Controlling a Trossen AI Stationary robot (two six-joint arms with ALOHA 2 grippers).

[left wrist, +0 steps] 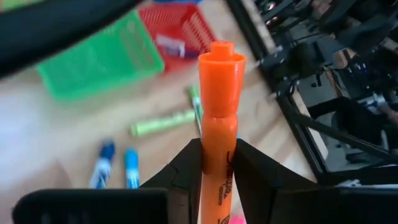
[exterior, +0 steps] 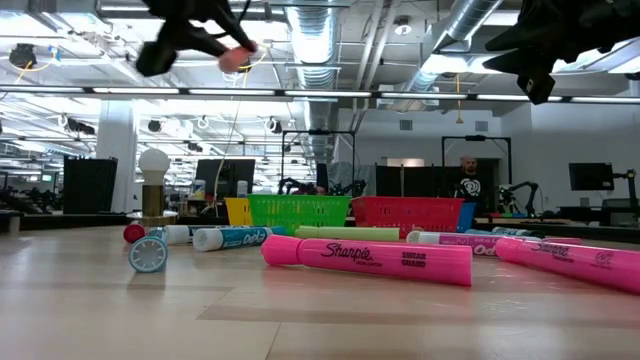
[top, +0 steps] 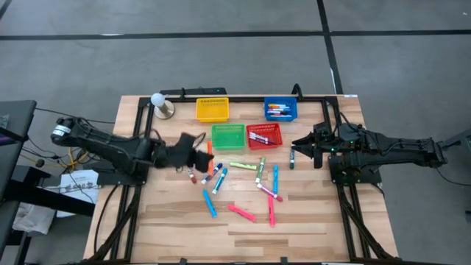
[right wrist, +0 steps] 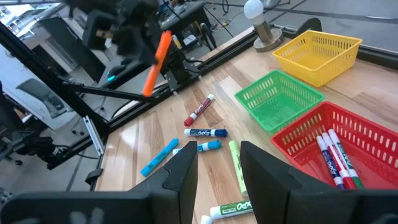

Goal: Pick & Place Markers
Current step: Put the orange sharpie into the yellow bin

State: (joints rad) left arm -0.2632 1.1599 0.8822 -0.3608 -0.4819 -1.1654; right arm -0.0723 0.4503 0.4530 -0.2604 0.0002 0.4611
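Grey carpet floor [top: 221, 44] crossed by dark seams surrounds the wooden table [top: 176, 228]. Across the room, an open ceiling with silver ducts [exterior: 470, 30] and pipes, bright strip lights [exterior: 60, 92] glowing. A white pillar [exterior: 116, 150] stands far off, dark monitors [exterior: 590, 177] behind, and a person [exterior: 466, 185] stands far back.

Markers [top: 243, 188] on table [top: 309, 221], before baskets [top: 228, 136].
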